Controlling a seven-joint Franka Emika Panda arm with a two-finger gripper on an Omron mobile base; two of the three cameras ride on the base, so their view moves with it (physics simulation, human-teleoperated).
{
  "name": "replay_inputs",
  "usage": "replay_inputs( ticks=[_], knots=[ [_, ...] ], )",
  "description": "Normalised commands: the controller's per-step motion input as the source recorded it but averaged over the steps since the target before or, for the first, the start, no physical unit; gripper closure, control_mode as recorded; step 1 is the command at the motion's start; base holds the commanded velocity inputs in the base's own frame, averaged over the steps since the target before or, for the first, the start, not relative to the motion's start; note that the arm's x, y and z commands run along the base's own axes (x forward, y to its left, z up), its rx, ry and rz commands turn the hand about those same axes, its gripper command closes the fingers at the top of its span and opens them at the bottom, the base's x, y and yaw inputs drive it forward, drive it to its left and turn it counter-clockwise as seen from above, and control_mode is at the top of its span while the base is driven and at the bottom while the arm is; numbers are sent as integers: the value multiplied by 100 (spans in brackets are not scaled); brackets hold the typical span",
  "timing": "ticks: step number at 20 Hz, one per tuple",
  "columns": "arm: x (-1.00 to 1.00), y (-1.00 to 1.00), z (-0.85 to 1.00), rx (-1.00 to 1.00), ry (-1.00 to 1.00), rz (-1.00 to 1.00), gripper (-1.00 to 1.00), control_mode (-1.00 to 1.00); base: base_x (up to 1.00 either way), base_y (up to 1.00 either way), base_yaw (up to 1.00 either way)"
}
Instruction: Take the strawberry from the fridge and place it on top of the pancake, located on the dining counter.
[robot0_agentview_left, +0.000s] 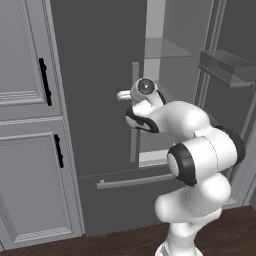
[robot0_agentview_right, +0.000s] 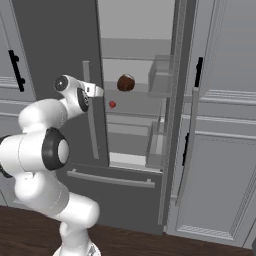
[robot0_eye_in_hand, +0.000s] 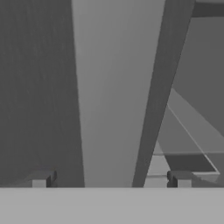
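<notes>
The claw (robot0_eye_in_hand: 109, 179) stands wide apart with nothing between its fingers, directly in front of the long vertical handle (robot0_eye_in_hand: 111, 92) of the fridge's (robot0_agentview_left: 95, 100) closed left door. In the hand view the handle runs up between the two fingertips (robot0_eye_in_hand: 41, 179); whether they touch it cannot be told. The right fridge door (robot0_agentview_right: 187, 125) is swung open. The strawberry (robot0_agentview_right: 112, 104) lies on a glass shelf inside, beyond the claw and to its right in the right base view, well apart from it. A dark reddish-brown round lump (robot0_agentview_right: 125, 82) rests behind the strawberry, on the same shelf. Light grey cabinets (robot0_agentview_left: 30, 125) flank the fridge.
</notes>
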Motion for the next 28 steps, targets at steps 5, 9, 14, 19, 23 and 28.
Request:
replay_inputs(
  ticks=[5,9,14,19,23,28],
  knots=[
    [36,0,1,0,0,-1,-100,-100,0,0,0],
    [21,0,0,0,-1,0,100,-100,0,0,0],
    [-1,7,3,0,0,-3,100,-100,0,0,0],
    [-57,47,2,0,1,-22,100,-100,0,0,0],
    [-78,48,3,0,2,-28,100,-100,0,0,0],
    [-81,47,0,0,1,-29,100,-100,0,0,0]
  ],
)
